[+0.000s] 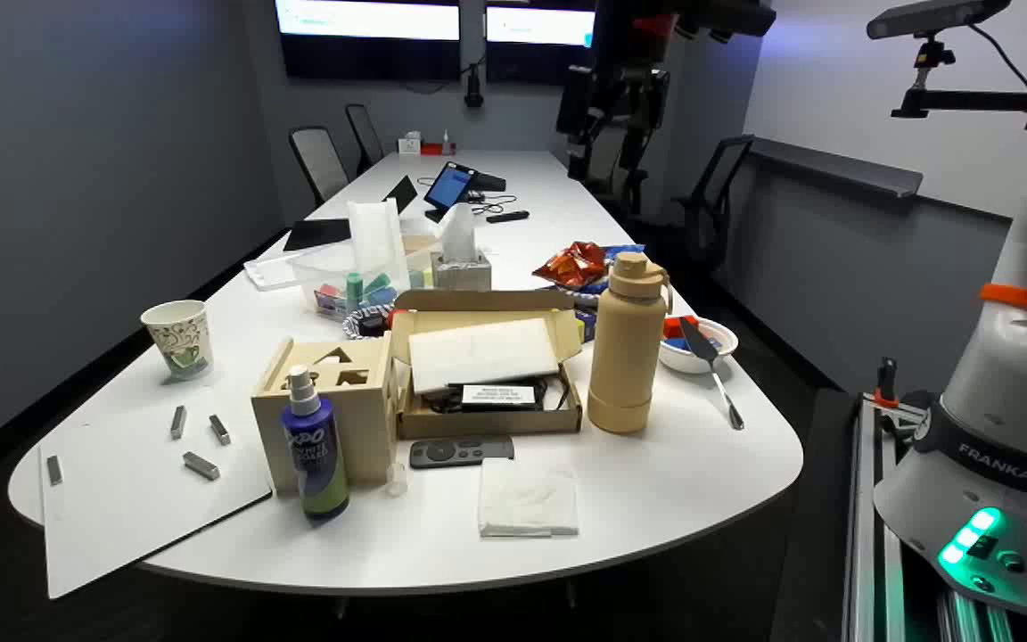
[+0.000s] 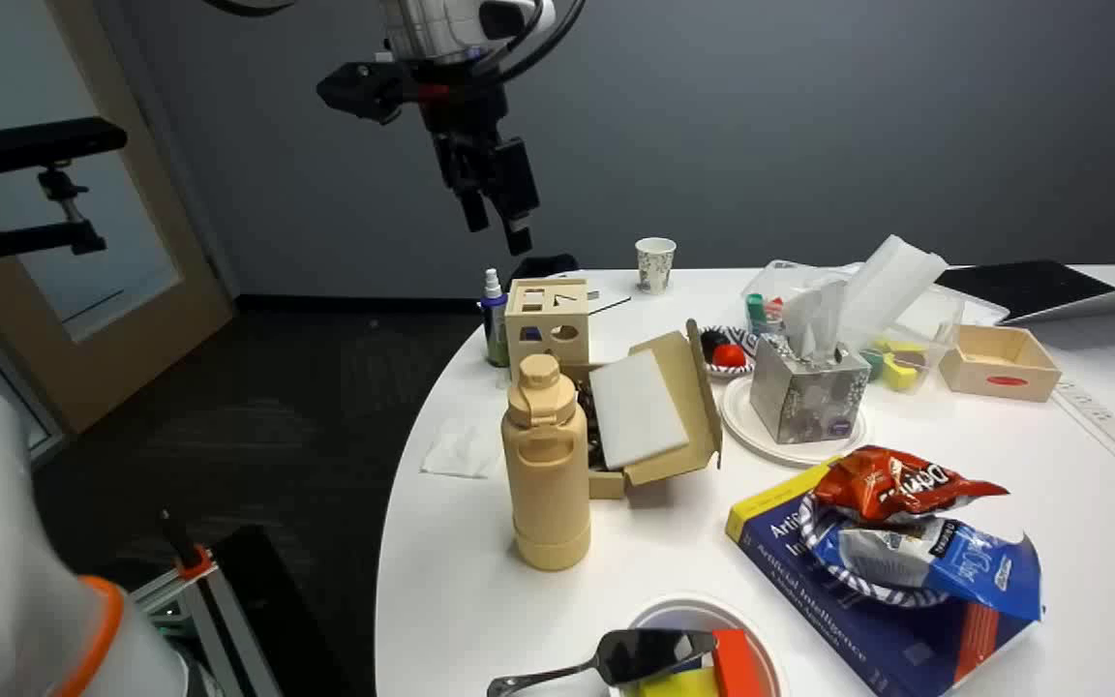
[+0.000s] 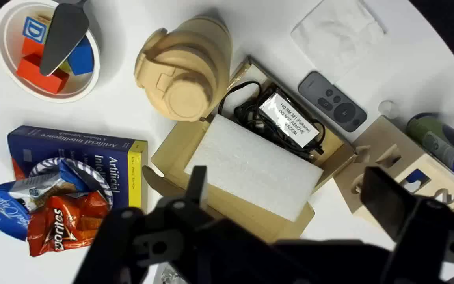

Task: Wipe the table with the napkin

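Note:
The napkin [image 1: 528,499] is a small thin white folded rectangle, lying flat near the table's rounded end in both exterior views. It also shows at the upper right of the wrist view [image 3: 337,35], by the grey remote. The table [image 1: 683,473] is long and white. My gripper [image 1: 605,169] hangs high above the table in an exterior view; it also shows near the top in an exterior view [image 2: 497,232]. In the wrist view my gripper [image 3: 286,177] has its fingers wide apart with nothing between them, over the cardboard box and away from the napkin.
A tan bottle [image 1: 625,357], an open cardboard box [image 1: 491,423], a remote [image 1: 460,451], a wooden shape box [image 1: 366,419] and a spray bottle [image 1: 317,464] stand round the napkin. A bowl of blocks [image 3: 10,75] with a cake server and a book [image 3: 69,146] with snack bags lie farther off.

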{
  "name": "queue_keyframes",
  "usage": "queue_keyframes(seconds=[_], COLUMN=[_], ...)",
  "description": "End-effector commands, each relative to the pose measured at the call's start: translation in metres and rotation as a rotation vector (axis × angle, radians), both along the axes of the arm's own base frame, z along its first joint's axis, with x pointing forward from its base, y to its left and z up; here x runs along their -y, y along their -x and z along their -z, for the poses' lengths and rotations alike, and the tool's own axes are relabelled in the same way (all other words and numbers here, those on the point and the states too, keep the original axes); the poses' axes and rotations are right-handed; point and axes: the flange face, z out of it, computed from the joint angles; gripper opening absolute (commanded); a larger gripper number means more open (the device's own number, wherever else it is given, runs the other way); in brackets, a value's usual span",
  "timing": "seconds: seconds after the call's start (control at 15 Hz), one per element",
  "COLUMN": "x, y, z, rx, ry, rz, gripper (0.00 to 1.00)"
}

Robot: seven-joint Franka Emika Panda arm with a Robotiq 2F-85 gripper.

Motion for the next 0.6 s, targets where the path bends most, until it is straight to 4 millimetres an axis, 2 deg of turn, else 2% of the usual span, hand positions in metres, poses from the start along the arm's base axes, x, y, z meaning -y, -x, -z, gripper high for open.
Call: queue_keyframes(seconds=[0.0,0.27,0.47,0.53], x=[0.000,0.000,-0.024,-0.037], y=[0.000,0.000,-0.004,-0.007], z=[-0.001,-0.001,0.024,0.039], rx=[-0.001,-0.001,-0.026,-0.043], ry=[0.000,0.000,-0.017,-0.001], rz=[0.000,0.000,0.008,0.027], gripper=[1.00,1.00,1.00,1.00])
